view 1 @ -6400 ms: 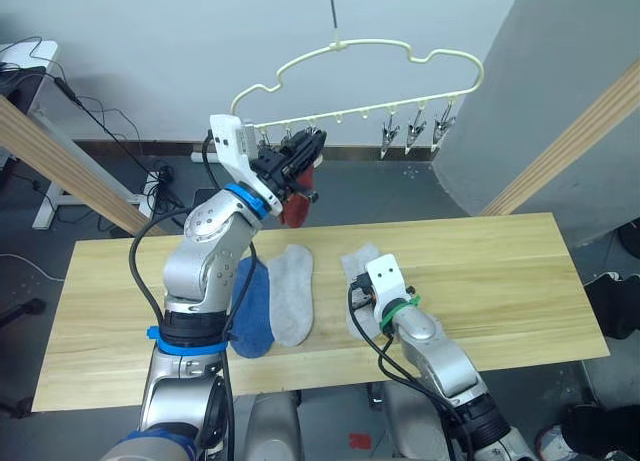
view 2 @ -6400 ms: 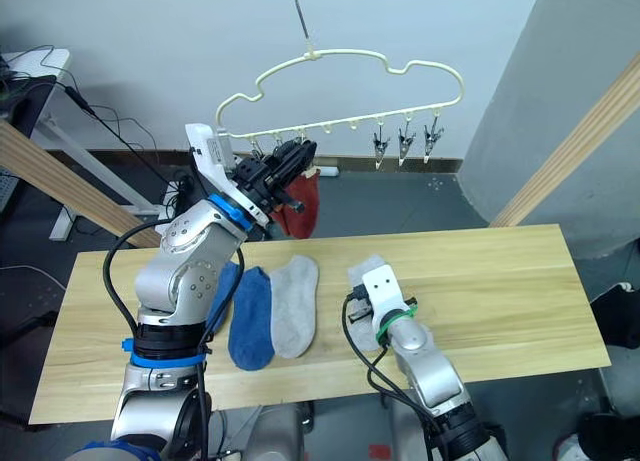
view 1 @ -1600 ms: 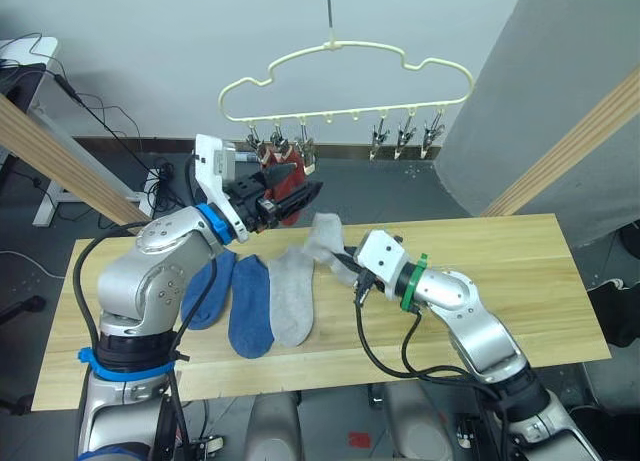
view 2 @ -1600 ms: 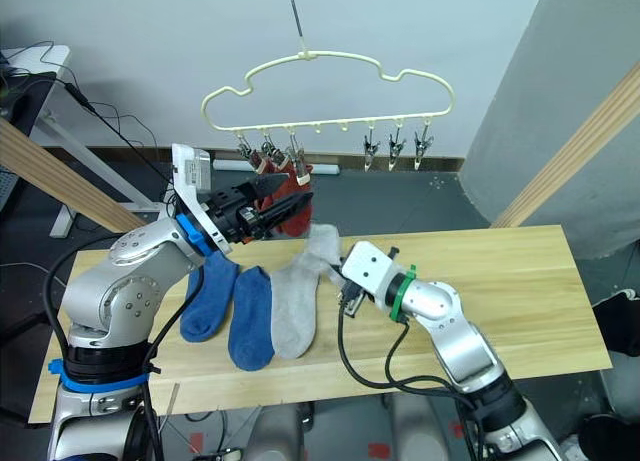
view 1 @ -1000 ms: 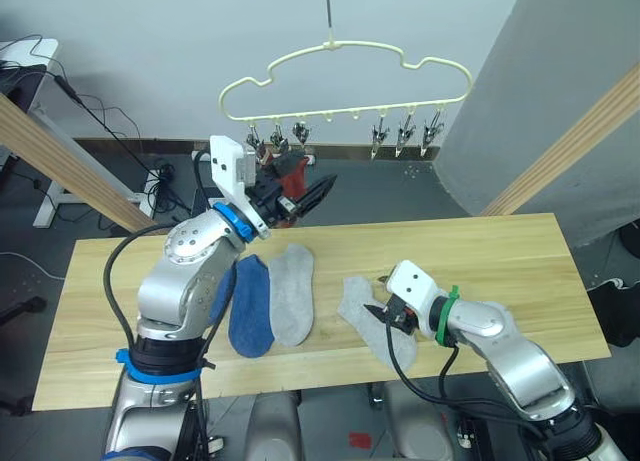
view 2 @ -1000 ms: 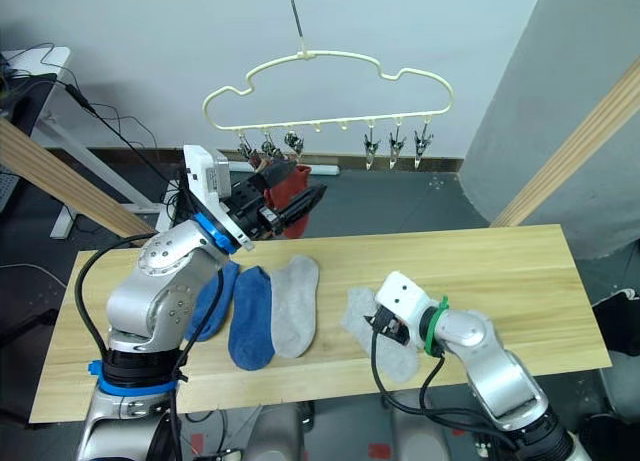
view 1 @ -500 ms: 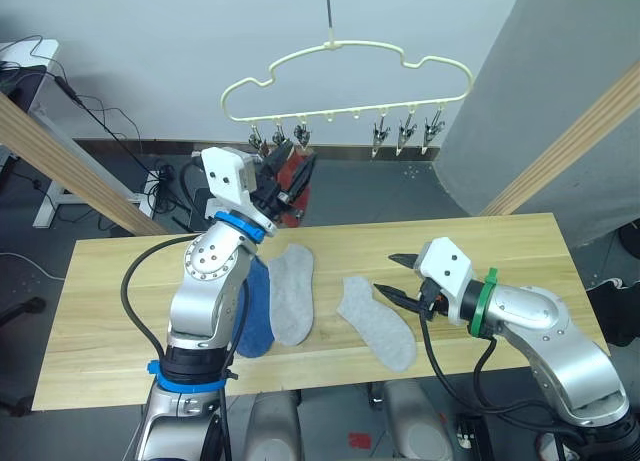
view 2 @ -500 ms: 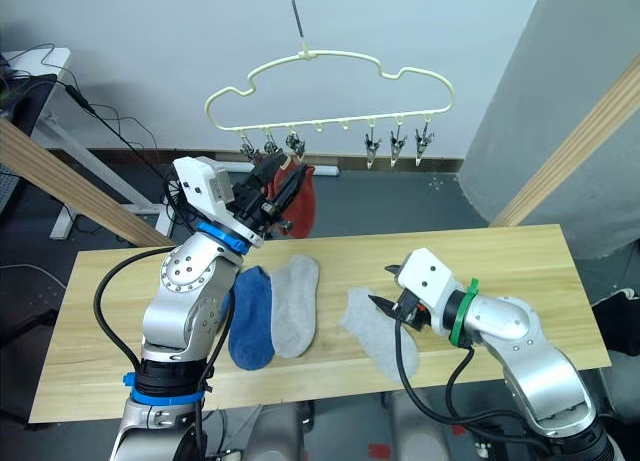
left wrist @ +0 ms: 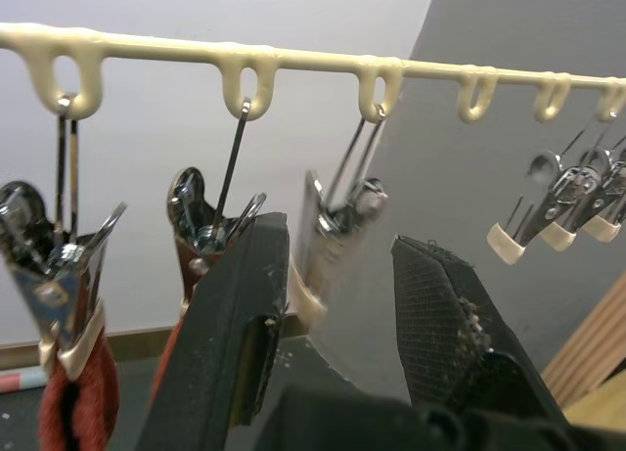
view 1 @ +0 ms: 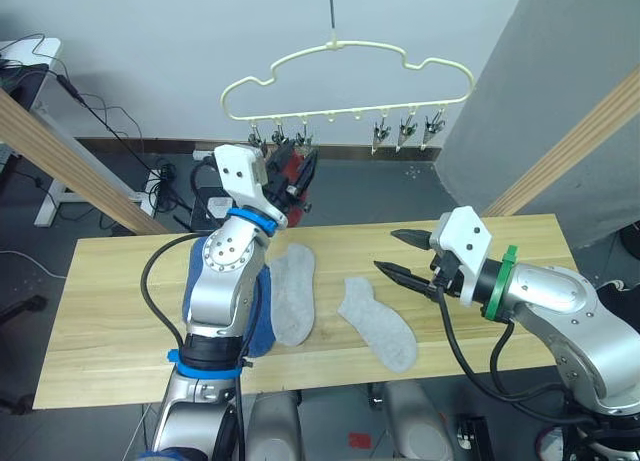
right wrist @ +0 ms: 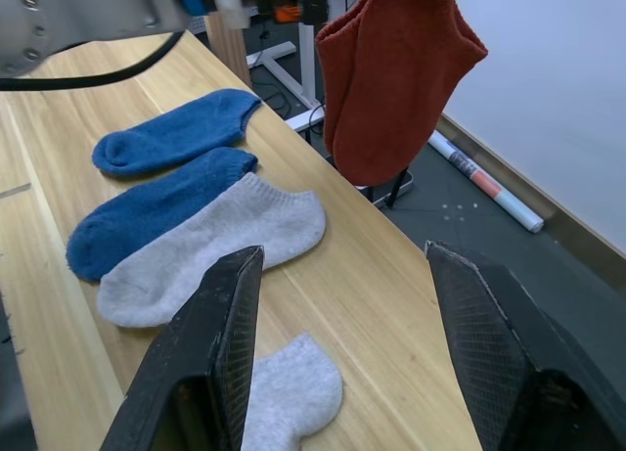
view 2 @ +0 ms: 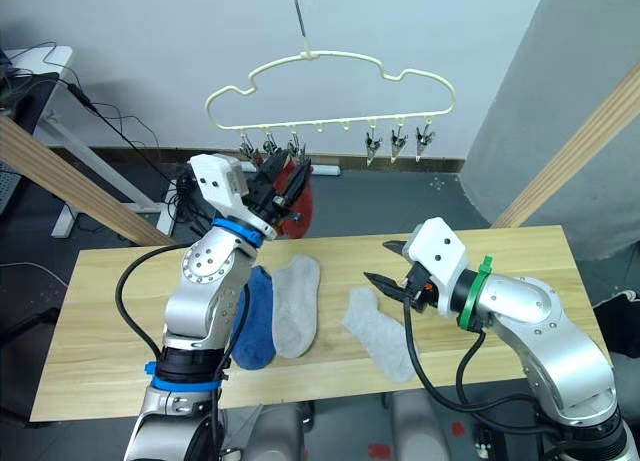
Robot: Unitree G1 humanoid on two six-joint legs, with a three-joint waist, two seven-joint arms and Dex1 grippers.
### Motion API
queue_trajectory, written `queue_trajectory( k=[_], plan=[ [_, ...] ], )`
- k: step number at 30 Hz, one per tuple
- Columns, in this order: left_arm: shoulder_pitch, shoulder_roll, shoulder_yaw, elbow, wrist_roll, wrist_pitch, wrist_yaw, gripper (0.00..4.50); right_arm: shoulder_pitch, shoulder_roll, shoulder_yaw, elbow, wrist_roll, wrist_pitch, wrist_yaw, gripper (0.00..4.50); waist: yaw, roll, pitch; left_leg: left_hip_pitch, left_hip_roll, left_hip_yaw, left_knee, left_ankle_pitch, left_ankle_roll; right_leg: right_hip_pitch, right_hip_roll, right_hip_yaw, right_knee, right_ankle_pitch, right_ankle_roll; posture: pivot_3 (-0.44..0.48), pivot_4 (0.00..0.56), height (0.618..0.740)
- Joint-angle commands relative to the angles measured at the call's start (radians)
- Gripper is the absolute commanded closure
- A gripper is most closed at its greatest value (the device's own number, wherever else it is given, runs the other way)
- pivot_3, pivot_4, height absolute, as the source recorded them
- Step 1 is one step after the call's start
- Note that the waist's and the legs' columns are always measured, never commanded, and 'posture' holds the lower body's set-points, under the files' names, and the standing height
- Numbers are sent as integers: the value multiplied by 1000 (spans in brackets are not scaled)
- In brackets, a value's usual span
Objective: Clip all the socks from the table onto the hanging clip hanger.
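Socks of soft knit lie flat on the table; the nearest, a light grey sock, lies just below and left of the released right hand, its long axis running diagonally. The left hand, also released, sits at the clip hanger, where rust red socks hang clipped.

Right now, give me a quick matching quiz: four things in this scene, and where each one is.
Things:
1. rust red socks
2. blue socks
3. left gripper
4. right gripper

Places:
A. open above the table
B. hanging from the clip hanger
C. open at the third clip
D. flat on the table

Pairs: 1-B, 2-D, 3-C, 4-A
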Motion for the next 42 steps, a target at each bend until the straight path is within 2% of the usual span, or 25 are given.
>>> queue_trajectory(
  k=[1,16,21,28,33,42],
  plan=[
    [-22,-12,-3,3,17,-51,15,2562,-12,-12,-41,-49,50,5,-6,1737,0,0,0,0,0,0,0,0,0,0,0,0,0,0,0,-179,365,740],
    [-53,-39,-1,30,30,-84,52,2562,-65,-29,-117,-29,218,-6,-16,1737,-5,0,0,0,0,0,0,0,0,0,0,0,0,0,0,-188,370,740],
    [-48,-49,-1,28,37,-81,68,2562,-126,-7,-116,20,169,-76,-70,1737,-10,0,0,0,0,0,0,0,0,0,0,0,0,0,0,-190,370,740],
    [-51,-57,-3,31,42,-87,63,2562,-146,-10,-102,28,210,-75,-69,1737,-14,0,0,0,0,0,0,0,0,0,0,0,-1,0,0,-192,371,740],
    [-52,-59,-2,33,45,-87,62,2562,-169,-2,-88,72,147,-149,-99,1737,-17,0,0,0,0,0,0,0,0,0,0,0,-1,0,0,-191,371,740],
    [-52,-61,-2,34,46,-90,60,2562,-150,-4,-74,98,115,-215,-99,1737,-22,0,0,0,0,0,-1,0,0,0,0,0,-1,0,0,-189,369,740]
  ],
)
